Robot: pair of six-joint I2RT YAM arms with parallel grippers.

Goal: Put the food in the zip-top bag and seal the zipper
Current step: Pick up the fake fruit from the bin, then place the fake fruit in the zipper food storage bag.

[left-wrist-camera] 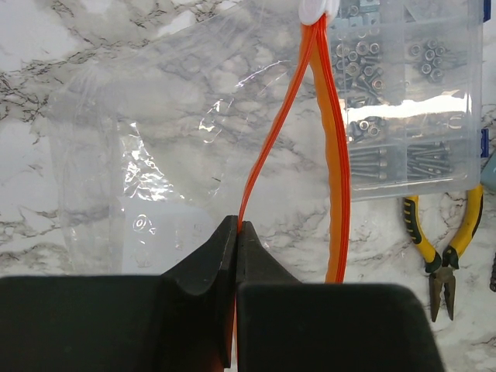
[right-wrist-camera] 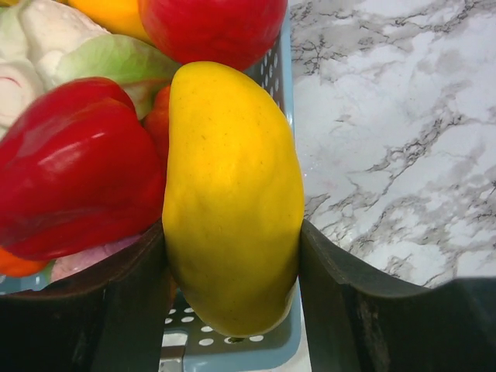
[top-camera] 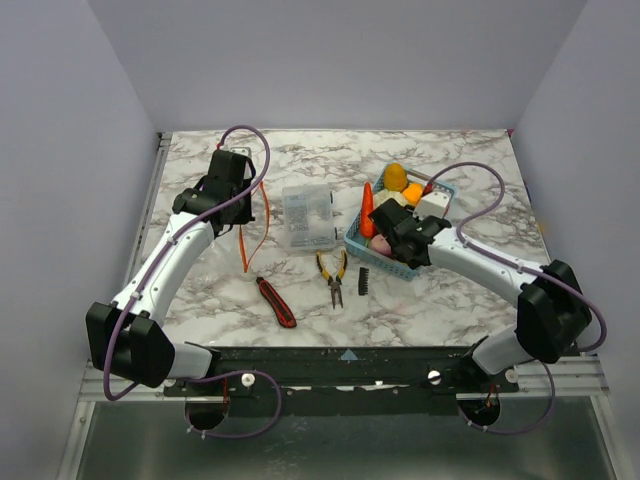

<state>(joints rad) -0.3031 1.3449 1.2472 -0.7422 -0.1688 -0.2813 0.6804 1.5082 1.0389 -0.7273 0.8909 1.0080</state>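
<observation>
The clear zip-top bag (left-wrist-camera: 155, 139) hangs floppy over the marble table, its mouth gaping. My left gripper (left-wrist-camera: 236, 229) is shut on the near strand of the red-orange zipper (left-wrist-camera: 267, 147); in the top view it (top-camera: 238, 208) is at the back left, with the zipper (top-camera: 264, 225) hanging beside it. My right gripper (right-wrist-camera: 232, 232) is shut on a yellow fruit (right-wrist-camera: 232, 194) at the edge of the light blue basket (right-wrist-camera: 285, 62). A red pepper (right-wrist-camera: 77, 170) and other food lie beside it. In the top view the right gripper (top-camera: 388, 240) is over the basket, next to the carrot (top-camera: 367, 210).
A rigid clear compartment box (top-camera: 308, 215) of screws stands mid-table, right of the bag. Yellow-handled pliers (top-camera: 333, 275), a red-and-black utility knife (top-camera: 277, 300) and a small black piece (top-camera: 363, 280) lie nearer the front. The basket (top-camera: 443, 192) is at the right.
</observation>
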